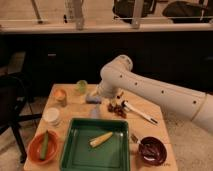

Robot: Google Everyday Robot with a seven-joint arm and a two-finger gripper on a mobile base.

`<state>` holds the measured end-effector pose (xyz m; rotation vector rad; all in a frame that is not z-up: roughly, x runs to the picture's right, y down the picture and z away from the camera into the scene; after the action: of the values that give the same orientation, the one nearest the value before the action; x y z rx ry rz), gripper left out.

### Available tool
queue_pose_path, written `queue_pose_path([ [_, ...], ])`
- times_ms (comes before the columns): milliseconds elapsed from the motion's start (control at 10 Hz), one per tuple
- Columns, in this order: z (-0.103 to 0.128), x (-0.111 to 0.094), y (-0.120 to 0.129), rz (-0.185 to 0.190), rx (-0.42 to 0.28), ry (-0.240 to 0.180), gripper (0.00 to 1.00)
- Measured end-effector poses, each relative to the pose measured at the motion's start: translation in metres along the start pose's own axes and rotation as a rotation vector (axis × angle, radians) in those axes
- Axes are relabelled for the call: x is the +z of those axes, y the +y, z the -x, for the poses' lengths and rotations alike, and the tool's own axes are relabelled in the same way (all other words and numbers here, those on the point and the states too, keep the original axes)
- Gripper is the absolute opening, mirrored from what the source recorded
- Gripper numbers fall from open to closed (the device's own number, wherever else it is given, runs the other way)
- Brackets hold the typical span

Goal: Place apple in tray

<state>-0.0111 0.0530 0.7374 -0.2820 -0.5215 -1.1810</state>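
Dark cabinets run behind a wooden desk (75, 112), with a black chair (10, 107) at its left side. On the desk's near middle sits the green tray (67, 150), holding only a long pale-yellow corn-like piece (101, 139) that lies at a slant. The apple (60, 94) is outside the tray, on the far left part of the desk, near a small green cup (81, 86) and well apart from the tray's rim. A white tub (51, 116) stands nearer the front, and an orange bowl (36, 152) with a green vegetable (45, 144) in it occupies the front left corner. A dark maroon bowl (152, 150) sits at the front right.

The white arm (150, 90) reaches in from the right, bends at a high elbow and drops toward the far middle of the desk. Its jaws are well above the desk there, just beside a blue pad (93, 99), between the green cup and a dark reddish cluster (117, 107). They stand spread wide and hold nothing; the apple is well to their left. A white pen-like tool (139, 113) lies right of the cluster.
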Motion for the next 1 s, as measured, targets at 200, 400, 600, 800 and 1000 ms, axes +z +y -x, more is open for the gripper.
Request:
queue_pose_path([
  [200,0.001,0.014,-0.026,-0.001,-0.052,-0.012,0.8],
  [400,-0.002,0.025,-0.045,0.009,-0.098,-0.021,0.8],
  [600,0.001,0.034,-0.069,0.014,-0.145,-0.03,0.8],
  [800,0.0,0.039,-0.092,0.004,-0.19,-0.057,0.8],
  [1000,-0.001,0.04,-0.095,0.001,-0.195,-0.064,0.8],
])
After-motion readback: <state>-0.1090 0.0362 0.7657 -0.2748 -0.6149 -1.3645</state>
